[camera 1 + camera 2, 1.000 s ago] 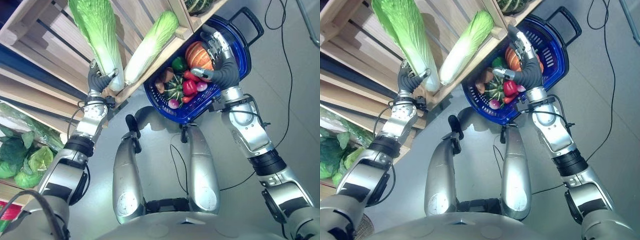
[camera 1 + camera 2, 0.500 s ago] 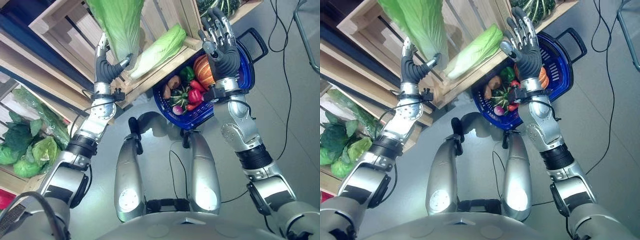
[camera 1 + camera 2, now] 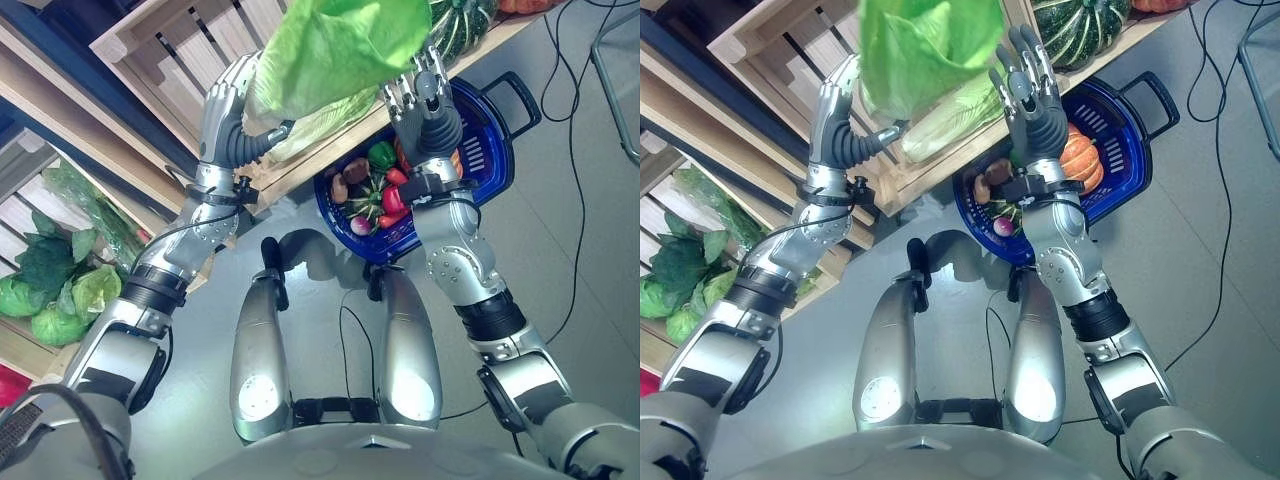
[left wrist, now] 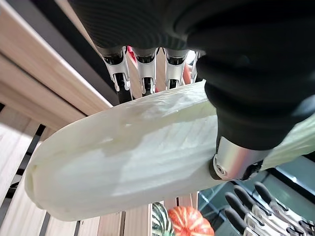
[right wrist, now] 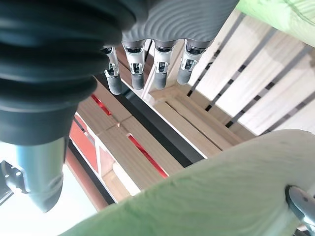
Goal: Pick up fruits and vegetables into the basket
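Note:
My left hand point(image 3: 232, 122) is shut on the white stalk end of a long napa cabbage point(image 3: 340, 45) and holds it up in the air in front of the wooden crate. In the left wrist view the fingers point(image 4: 142, 73) and thumb curl round the pale cabbage point(image 4: 128, 157). My right hand point(image 3: 1030, 95) is open with straight fingers point(image 5: 147, 69), raised beside the cabbage's leafy end point(image 5: 221, 196); I cannot tell whether it touches. Below it on the floor stands the blue basket point(image 3: 485, 115), holding an orange pumpkin point(image 3: 1080, 165), peppers point(image 3: 392, 200) and other vegetables.
A second napa cabbage point(image 3: 950, 115) lies in the slatted wooden crate point(image 3: 185, 60) behind my hands. A striped green squash point(image 3: 1080, 30) sits on the shelf above the basket. Leafy greens point(image 3: 45, 295) fill a lower crate at the left.
My left hand has lifted the cabbage out of the crate, up and to the right. My right hand has risen from over the basket to beside the cabbage's leaves. The view has shifted too.

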Motion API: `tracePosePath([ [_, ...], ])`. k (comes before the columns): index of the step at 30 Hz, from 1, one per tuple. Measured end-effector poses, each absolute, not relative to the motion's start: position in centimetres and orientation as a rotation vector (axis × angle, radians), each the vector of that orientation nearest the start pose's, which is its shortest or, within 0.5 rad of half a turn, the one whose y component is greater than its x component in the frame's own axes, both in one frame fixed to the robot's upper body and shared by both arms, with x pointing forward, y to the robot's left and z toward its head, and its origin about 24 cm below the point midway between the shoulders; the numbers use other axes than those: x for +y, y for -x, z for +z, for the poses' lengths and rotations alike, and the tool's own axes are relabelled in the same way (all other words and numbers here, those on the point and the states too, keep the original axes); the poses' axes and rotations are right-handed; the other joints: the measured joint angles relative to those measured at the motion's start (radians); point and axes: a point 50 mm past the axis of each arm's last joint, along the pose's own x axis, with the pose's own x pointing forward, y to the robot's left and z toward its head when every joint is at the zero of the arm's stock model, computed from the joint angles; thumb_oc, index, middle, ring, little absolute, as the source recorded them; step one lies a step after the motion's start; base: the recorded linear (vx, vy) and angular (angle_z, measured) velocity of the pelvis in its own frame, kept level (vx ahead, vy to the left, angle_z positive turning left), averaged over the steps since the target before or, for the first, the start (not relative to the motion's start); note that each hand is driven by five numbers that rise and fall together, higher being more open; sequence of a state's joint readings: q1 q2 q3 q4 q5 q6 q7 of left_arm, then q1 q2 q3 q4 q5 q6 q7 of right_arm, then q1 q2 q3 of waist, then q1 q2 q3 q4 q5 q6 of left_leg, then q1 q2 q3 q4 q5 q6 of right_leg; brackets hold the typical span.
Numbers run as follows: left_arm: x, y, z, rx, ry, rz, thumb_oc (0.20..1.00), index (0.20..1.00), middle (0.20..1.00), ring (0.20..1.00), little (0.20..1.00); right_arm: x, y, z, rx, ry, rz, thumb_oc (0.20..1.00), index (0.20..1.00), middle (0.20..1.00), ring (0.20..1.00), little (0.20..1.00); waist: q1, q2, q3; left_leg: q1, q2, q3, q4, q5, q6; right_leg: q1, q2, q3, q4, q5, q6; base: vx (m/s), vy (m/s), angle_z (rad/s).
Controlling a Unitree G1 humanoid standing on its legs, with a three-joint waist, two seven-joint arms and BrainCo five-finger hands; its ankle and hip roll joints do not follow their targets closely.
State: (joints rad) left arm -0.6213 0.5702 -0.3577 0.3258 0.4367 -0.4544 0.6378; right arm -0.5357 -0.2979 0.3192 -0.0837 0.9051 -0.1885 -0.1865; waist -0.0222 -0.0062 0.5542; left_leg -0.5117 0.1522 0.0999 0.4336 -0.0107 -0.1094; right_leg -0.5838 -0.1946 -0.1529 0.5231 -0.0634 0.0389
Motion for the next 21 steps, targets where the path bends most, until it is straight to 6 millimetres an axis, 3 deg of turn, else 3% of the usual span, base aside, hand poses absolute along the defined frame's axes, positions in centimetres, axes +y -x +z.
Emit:
tracePosePath([
  [8,15.3,-32.7,17.9,-0.941,-0.951,0.078,0.200,0.200,0.200,0.200,0.200,-10.2,-31.0,19.3,-0.401,-0.619,0.364,1.000,1.000,1.000,1.000,1.000,0.000,0.000,0.000,0.013,-0.001,-0.001,-0.002,0.000,0.000,0.013,-0.001,-0.002,-0.004,0.003,-0.004,-0.02,0.011,0.00],
  [21,14.2,-33.6,17.3,-0.680,-1.001,-0.099,0.200,0.200,0.200,0.200,0.200,-10.7,-31.4,19.8,-0.430,-0.321,0.318,1.000,1.000,1.000,1.000,1.000,-0.005,0.000,0.000,0.014,-0.006,0.006,-0.031,0.004,0.001,0.013,-0.002,-0.003,-0.035,0.009,0.003,-0.03,0.024,-0.01],
])
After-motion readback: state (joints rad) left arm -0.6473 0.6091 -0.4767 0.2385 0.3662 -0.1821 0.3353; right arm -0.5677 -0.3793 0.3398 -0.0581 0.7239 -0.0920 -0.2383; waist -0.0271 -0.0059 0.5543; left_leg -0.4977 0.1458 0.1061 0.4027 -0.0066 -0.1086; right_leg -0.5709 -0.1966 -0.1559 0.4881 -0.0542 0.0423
